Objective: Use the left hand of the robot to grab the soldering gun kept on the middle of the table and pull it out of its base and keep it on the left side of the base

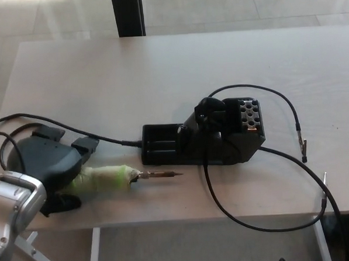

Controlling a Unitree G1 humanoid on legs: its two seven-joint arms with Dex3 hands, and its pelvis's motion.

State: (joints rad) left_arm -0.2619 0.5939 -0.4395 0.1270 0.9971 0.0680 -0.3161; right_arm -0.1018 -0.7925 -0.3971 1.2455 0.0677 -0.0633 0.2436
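A robot's left hand [47, 166] has let go of a soldering gun [121, 177] at the near left part of a pale table [130, 74], clear of its base [207, 137].

The soldering gun's handle is wrapped in yellow-green tape, and a thin metal tip juts from it toward the base, ending just in front of the base's near left corner. It lies almost level at the tabletop; contact with the surface cannot be made out. The black base stands mid-table, its left tray empty, its raised right end topped by a perforated block. A black cable [255, 220] loops off it toward the near edge. The black hand covers the rear of the handle, fingers open and off it, the grey forearm entering from the lower left corner.
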